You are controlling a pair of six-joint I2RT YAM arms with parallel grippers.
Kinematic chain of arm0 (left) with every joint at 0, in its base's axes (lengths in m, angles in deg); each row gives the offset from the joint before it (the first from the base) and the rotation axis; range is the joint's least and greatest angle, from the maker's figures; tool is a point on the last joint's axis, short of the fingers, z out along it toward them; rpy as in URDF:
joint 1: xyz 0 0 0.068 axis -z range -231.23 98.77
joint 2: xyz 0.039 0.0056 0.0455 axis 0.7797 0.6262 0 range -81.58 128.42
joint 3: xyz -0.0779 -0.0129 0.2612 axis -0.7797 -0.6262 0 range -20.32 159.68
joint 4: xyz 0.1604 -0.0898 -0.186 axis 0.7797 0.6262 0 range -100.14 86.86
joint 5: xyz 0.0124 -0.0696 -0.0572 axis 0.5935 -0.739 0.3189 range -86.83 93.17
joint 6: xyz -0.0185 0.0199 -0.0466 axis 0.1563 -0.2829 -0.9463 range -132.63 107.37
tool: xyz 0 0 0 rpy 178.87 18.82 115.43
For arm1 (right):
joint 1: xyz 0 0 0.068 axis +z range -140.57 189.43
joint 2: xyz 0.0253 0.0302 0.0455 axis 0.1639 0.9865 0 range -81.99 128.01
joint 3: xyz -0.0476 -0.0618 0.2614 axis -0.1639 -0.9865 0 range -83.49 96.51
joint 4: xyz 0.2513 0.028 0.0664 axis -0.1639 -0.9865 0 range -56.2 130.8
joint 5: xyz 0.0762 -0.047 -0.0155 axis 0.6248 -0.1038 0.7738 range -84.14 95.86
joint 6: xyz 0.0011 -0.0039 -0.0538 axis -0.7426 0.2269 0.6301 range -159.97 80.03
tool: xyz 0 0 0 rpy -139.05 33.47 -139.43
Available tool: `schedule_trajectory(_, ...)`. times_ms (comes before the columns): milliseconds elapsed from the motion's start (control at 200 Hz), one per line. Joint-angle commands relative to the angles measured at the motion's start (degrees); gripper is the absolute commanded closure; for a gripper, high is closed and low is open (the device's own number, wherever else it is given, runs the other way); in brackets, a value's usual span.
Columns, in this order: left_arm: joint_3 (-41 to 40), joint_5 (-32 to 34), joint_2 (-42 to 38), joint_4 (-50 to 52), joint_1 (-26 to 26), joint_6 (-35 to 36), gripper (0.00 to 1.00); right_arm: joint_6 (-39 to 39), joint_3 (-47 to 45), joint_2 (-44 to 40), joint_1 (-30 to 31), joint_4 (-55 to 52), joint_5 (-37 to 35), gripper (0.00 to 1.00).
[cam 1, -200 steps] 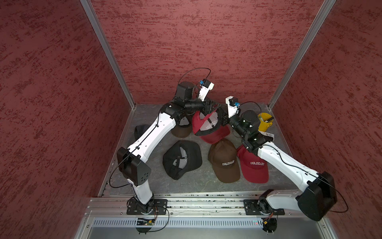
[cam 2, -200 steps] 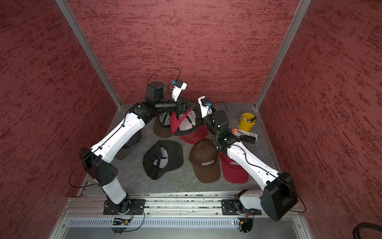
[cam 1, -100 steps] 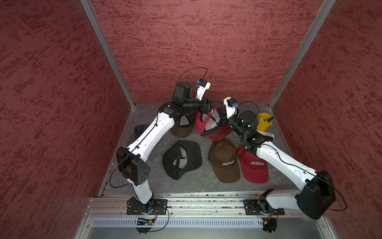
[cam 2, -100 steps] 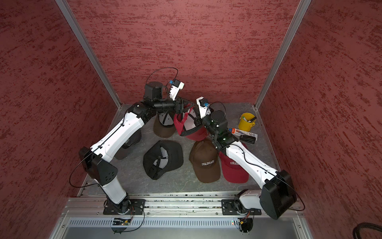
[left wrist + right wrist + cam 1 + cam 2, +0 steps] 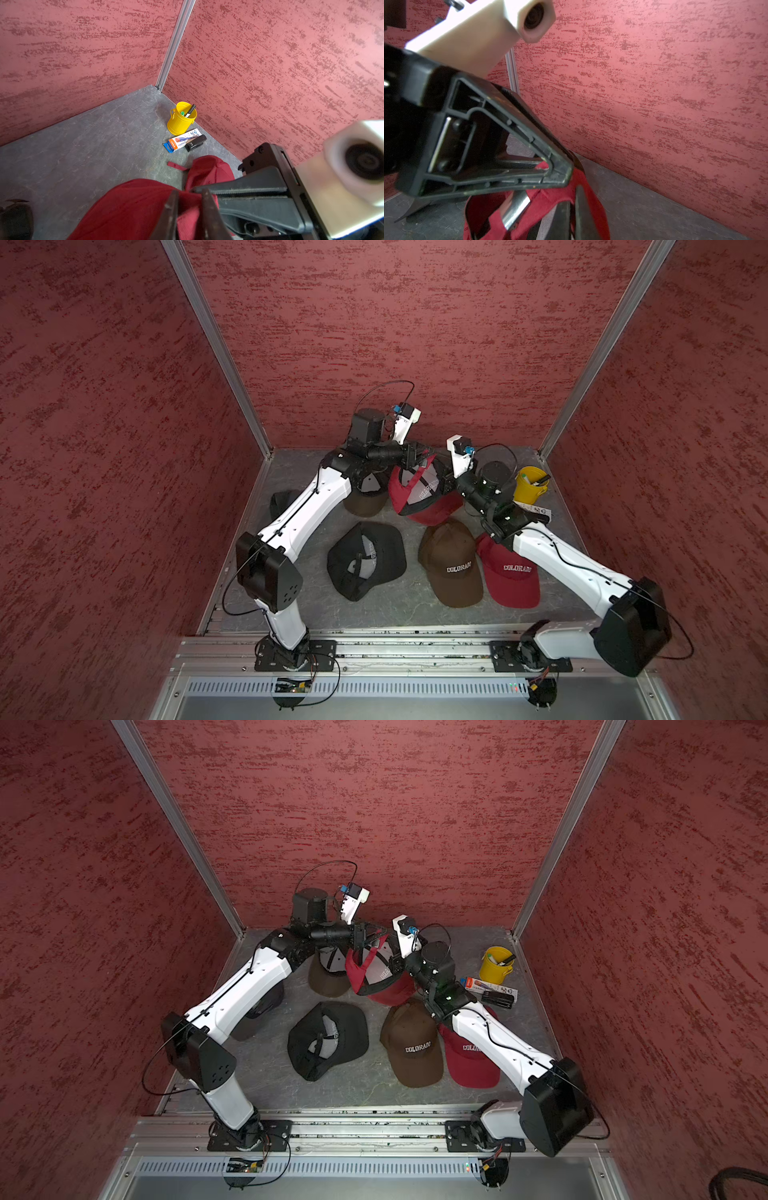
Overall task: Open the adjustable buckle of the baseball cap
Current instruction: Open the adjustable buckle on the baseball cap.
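Red baseball cap (image 5: 432,510) is held tilted at the back middle of the grey table (image 5: 374,605), its opening turned up, between both grippers and much where it was a second ago. The left gripper (image 5: 189,196), wider a moment ago, has pinched down on the cap's rear edge, and red cloth fills its narrow gap. The right gripper (image 5: 572,205) is clamped tight on the rim. The silver buckle (image 5: 515,209) sits on the red strap, just beside the right gripper's fingers.

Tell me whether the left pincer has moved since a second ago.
Yes, slightly: in both top views the left pincer has shifted away from the yellow bucket, closing on the red cap.
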Motion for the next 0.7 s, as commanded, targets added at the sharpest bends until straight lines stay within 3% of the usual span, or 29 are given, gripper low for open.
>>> schedule_trajectory(0,-0.46,-3.56,-1.55,-2.97,-0.32,-0.78,0.88,-1.0,2.82,0.42,0.37,2.51,0.29,1.0)
schedule_trajectory(230,-2.87,-4.77,-3.42,-6.82,-0.69,-1.85,0.99,-2.11,4.11,1.79,0.37,0.81,-0.95,1.0)
schedule_trajectory(696,-7.68,-6.8,-8.19,-11.59,-0.71,-1.79,1.0,-5.2,7.67,4.57,0.08,-3.39,-0.88,1.0)
